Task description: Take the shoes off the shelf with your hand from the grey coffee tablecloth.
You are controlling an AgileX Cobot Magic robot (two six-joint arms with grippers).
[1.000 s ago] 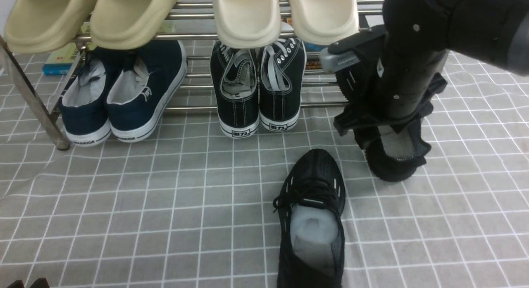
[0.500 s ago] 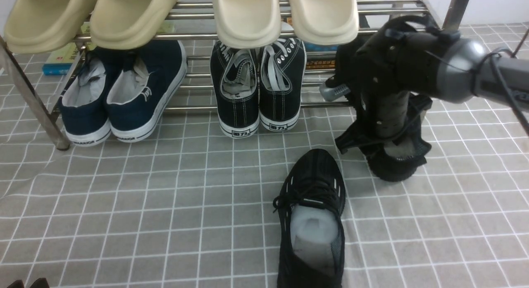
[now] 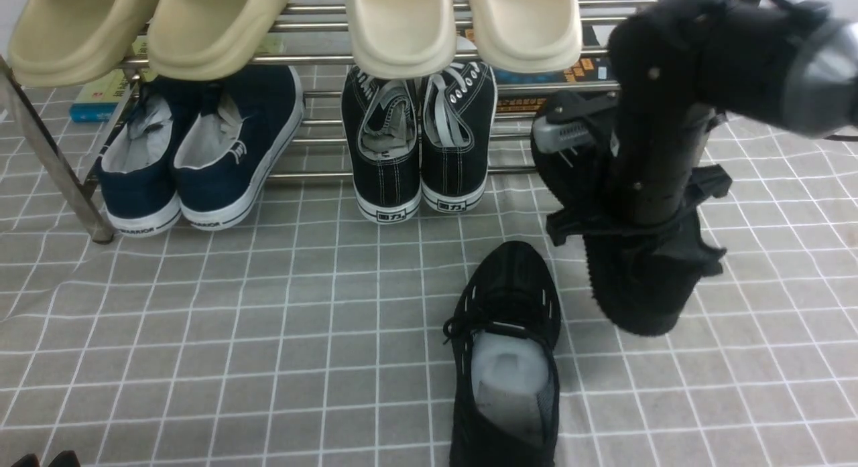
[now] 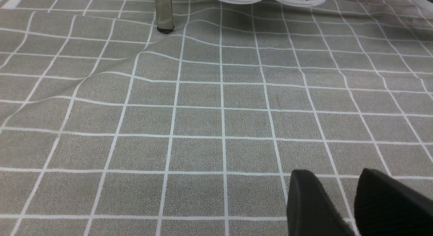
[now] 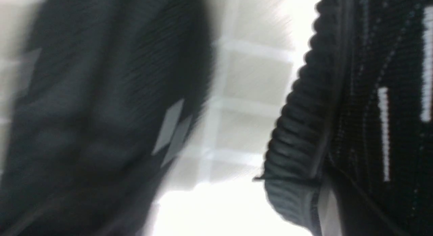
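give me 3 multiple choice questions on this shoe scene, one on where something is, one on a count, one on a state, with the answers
1. Where is the stuffed black sneaker relative to the shelf?
A on its top tier; B on the cloth in front of it; C on its lower tier.

2. How many pale slippers show on the top tier?
A two; B three; C four.

3. What state is the other black sneaker in?
A held up, tilted, at the end of the right arm; B lying flat on the cloth; C upside down on the top tier.

Answers:
1 B, it lies on the gridded cloth, clear of the bars.
2 C, two pairs sit side by side.
3 A, it hangs at a slant from the arm's end.
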